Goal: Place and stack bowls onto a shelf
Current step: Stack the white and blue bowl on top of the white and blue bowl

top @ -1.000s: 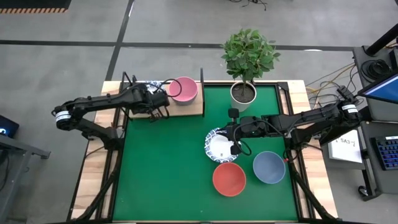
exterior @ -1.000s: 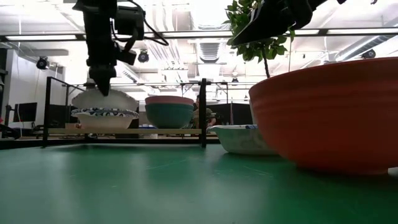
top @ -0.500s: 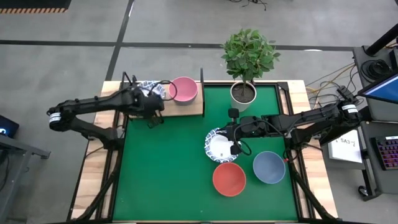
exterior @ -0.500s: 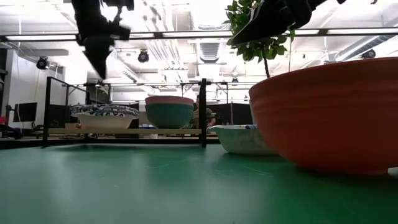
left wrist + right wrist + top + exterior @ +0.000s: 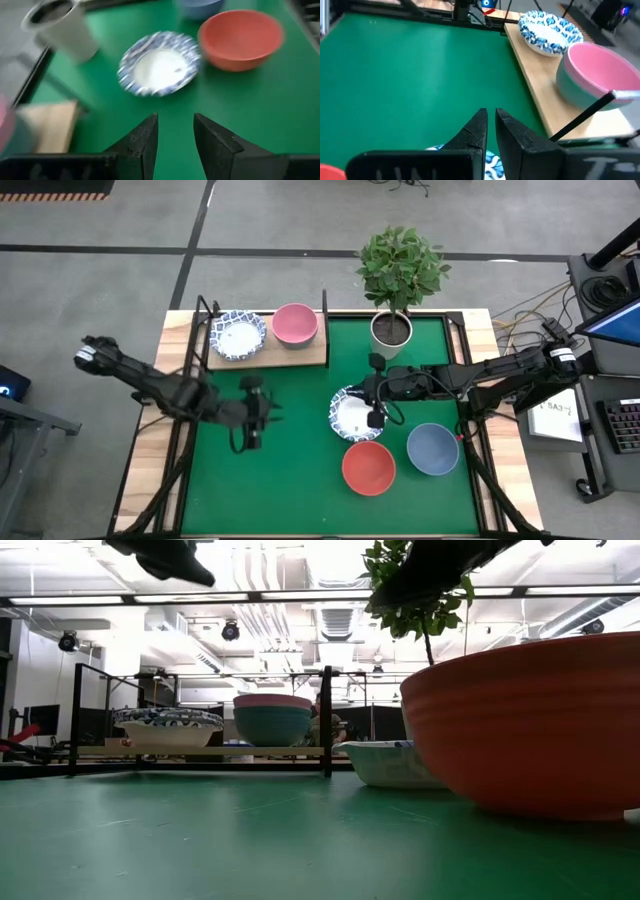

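The wooden shelf stands at the table's far left. On it rest a stack of white bowls with blue rims and a pink bowl nested in a green one. Another blue-rimmed bowl, a red bowl and a grey-blue bowl sit on the green mat. My left gripper is open and empty above the mat, near of the shelf. My right gripper is shut and hovers over the blue-rimmed bowl on the mat, with nothing between its fingers.
A white plant pot with a leafy plant stands at the mat's far edge, right of the shelf. Black uprights rise at the shelf's ends. Bare green mat lies between my left gripper and the near edge.
My left gripper has let go of a blue-rimmed bowl, which now sits level on the shelf's stack. It has then risen and gone toward the table's near edge, out over the mat.
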Tool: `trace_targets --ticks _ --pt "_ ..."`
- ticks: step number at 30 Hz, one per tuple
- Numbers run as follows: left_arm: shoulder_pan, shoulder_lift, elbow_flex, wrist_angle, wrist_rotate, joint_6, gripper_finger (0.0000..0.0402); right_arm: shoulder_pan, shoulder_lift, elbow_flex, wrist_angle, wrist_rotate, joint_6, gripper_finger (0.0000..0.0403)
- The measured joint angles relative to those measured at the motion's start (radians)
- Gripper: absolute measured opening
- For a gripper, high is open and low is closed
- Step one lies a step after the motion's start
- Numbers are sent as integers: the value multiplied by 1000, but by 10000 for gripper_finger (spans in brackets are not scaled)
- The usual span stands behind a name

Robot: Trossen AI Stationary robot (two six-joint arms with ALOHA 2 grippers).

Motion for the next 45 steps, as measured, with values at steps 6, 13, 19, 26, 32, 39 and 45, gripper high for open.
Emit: trace_targets --ticks 6,13,19,26,32,39,45 --pt "-54 39 -90 193 -2 76 107 2 19 0 -37 0 236 27" --pt "-53 61 -138 198 -12 58 107 -11 34 0 -246 -2 571 27" --pt "-52 61 -142 201 -13 57 107 -50 36 23 -390 -28 698 27" --pt "-52 61 -142 203 -14 60 107 -77 124 139 -402 -53 582 27" --pt "-52 61 -142 202 -14 28 107 -100 261 276 -638 -53 537 29" --pt "-52 61 -142 195 -14 10 107 -131 377 375 -814 -125 537 80" --pt "-52 61 -142 197 -14 -33 107 -147 416 387 -827 -124 511 154"
